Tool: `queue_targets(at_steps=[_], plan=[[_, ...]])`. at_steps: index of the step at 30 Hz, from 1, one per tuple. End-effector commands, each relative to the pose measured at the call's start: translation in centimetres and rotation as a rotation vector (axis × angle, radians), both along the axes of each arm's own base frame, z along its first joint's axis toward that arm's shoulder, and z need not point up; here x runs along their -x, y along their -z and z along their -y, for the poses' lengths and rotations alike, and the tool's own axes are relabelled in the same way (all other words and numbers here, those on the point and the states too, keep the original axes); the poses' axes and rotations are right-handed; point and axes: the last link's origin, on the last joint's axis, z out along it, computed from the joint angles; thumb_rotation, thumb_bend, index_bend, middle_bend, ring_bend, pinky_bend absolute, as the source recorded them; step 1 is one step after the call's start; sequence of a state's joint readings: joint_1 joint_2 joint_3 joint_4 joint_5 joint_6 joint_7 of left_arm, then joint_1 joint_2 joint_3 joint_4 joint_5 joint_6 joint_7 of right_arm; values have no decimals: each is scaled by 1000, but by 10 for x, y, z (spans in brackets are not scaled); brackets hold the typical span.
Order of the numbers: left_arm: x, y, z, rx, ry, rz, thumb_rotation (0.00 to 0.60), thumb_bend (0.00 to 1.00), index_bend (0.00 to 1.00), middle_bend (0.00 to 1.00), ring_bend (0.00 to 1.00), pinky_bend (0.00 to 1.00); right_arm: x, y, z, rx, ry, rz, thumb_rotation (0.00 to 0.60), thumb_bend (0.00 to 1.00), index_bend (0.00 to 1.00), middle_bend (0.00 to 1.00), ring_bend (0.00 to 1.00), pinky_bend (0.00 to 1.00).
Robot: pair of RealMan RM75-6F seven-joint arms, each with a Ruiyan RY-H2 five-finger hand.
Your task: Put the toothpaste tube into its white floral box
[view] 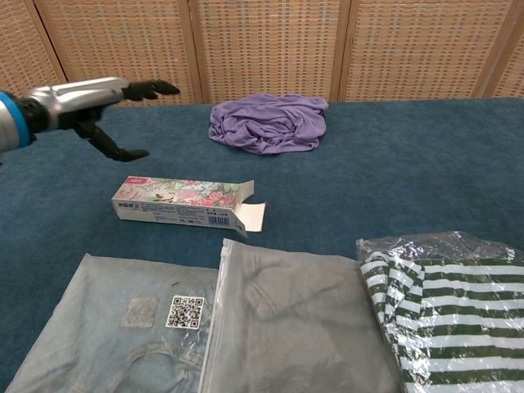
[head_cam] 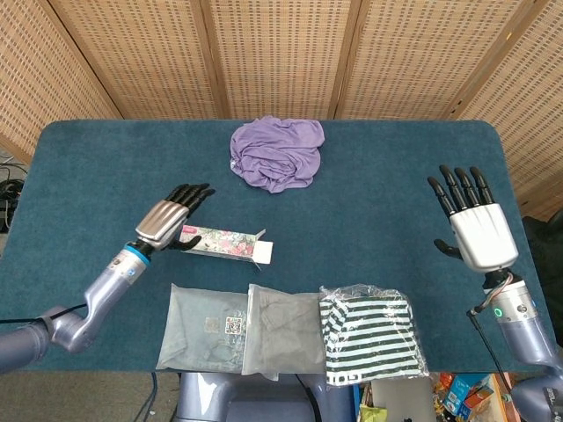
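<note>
Lying flat on the blue table (head_cam: 106, 158), left of centre in the head view, the floral box (head_cam: 222, 243) is seen with its end flap open toward the right. In the chest view the box (view: 182, 201) sits in the middle left, flap (view: 253, 216) resting on the table. The toothpaste tube cannot be made out in either view.

The left hand (head_cam: 167, 217) is held just above and left of the box, fingers spread and straight, nothing gripped. In the chest view the same hand (view: 86, 102) is raised at the upper left, clear of the box.

The right hand (head_cam: 475, 224) is held up at the right edge of the head view, fingers spread, palm empty, well apart from the box.

A crumpled purple cloth (head_cam: 276, 153) is noted at upper centre. Along the lower edge three bagged garments are laid side by side: a pale blue one (head_cam: 207, 325), a grey one (head_cam: 283, 330), a striped one (head_cam: 369, 334).
</note>
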State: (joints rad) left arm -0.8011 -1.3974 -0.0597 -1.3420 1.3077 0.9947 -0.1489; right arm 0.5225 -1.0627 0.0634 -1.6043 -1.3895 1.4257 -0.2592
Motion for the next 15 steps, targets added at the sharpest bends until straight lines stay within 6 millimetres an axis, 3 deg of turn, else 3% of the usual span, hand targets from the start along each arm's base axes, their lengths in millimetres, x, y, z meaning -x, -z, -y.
queue_targets(at_steps=[1, 8, 15], plan=[[35, -50, 36, -177, -64, -43, 600, 193, 0, 0, 0, 0, 20, 2, -24, -16, 1, 86, 600, 0, 0, 0, 0, 0], [76, -95, 101, -341, -220, -11, 600, 184, 0, 0, 0, 0, 43, 12, -62, -39, 61, 191, 600, 0, 0, 0, 0, 0], [87, -110, 140, -366, -313, -32, 600, 183, 0, 0, 0, 0, 48, 12, -88, -33, 105, 225, 600, 0, 0, 0, 0, 0]])
